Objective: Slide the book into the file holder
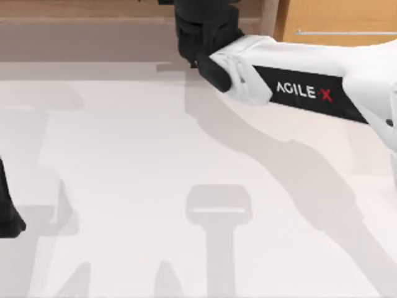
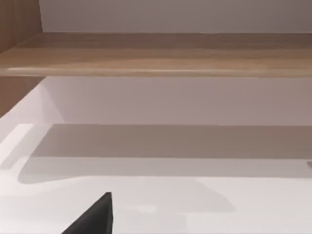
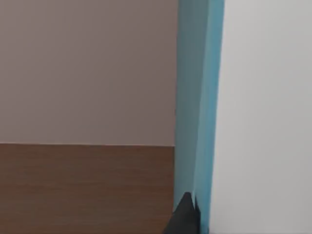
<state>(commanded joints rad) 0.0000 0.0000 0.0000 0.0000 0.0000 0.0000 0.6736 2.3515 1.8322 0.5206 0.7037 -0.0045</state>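
Note:
The book point(image 3: 199, 97) stands on edge right in front of the right wrist camera, a teal cover with a white face beside it. One dark fingertip point(image 3: 185, 217) of my right gripper presses against the teal cover, and the other is hidden behind the book. In the top view my right gripper point(image 1: 205, 40) is at the table's far edge, near the middle, and hides the book beneath it. My left arm point(image 1: 7, 214) stays parked at the left edge, one fingertip point(image 2: 95, 217) showing off to one side with nothing by it. The file holder is out of view.
A wooden ledge point(image 2: 156, 53) runs along the back of the white table point(image 1: 142, 186). A wooden cabinet front point(image 1: 335, 18) is at the far right. The right arm's white link point(image 1: 298, 90) stretches over the table's far right part.

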